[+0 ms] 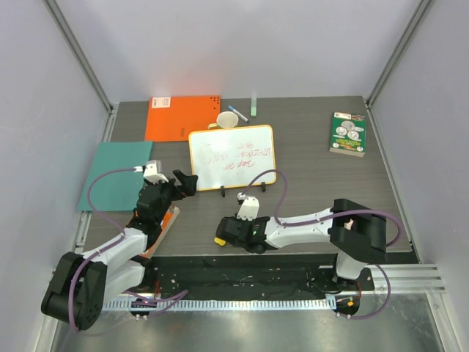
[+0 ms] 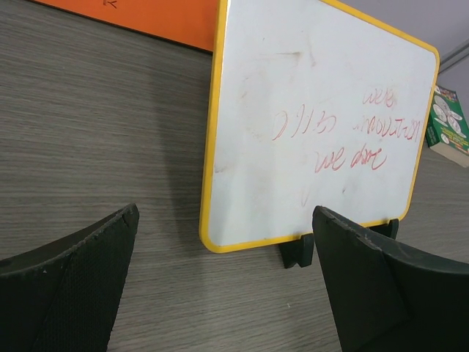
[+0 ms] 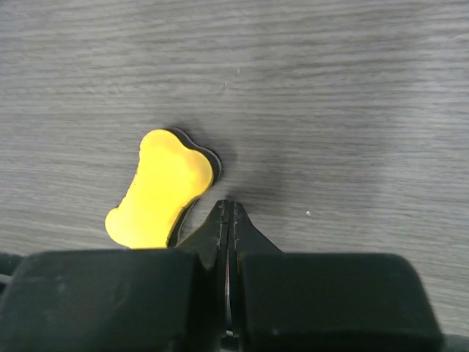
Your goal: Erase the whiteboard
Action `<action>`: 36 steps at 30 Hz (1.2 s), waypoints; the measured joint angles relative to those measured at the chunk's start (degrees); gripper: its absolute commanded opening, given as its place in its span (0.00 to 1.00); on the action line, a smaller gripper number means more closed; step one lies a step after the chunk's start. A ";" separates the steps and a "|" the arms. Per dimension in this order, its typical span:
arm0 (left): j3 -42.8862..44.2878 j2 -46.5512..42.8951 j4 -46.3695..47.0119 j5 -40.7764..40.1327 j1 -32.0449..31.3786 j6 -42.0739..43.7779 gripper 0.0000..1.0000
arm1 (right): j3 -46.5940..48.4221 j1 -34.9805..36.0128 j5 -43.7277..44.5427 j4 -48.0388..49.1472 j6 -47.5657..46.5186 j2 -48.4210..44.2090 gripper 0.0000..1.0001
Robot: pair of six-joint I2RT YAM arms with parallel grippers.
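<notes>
The whiteboard (image 1: 231, 158) stands on small black feet mid-table, yellow-rimmed, with red scribbles on its face. It takes up the upper middle and right of the left wrist view (image 2: 315, 117). My left gripper (image 1: 187, 182) is open and empty, just left of the board's lower left corner; in its own view (image 2: 225, 220) the jaws stand wide apart, either side of that corner and a black foot (image 2: 297, 249). My right gripper (image 1: 234, 236) is shut on nothing, low over the table in front of the board. A yellow bone-shaped eraser (image 3: 161, 189) lies flat just left of its closed fingertips (image 3: 227, 209).
An orange notebook (image 1: 182, 117) lies at the back left and a teal sheet (image 1: 117, 174) at the left. A white cup (image 1: 227, 119) and markers (image 1: 253, 106) lie behind the board. A green box (image 1: 348, 132) sits at the back right.
</notes>
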 measured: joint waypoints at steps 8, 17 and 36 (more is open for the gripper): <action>0.00 0.00 0.00 -0.37 0.00 -0.50 1.00 | 4.83 -1.20 0.24 1.25 -1.60 4.98 0.01; 0.00 0.00 0.00 -0.50 0.00 -0.57 1.00 | 7.26 -1.88 2.12 -1.64 -5.35 6.25 0.14; 0.00 0.00 -0.02 -0.55 0.00 -0.59 1.00 | 15.08 1.03 3.56 -4.81 -16.61 5.81 0.70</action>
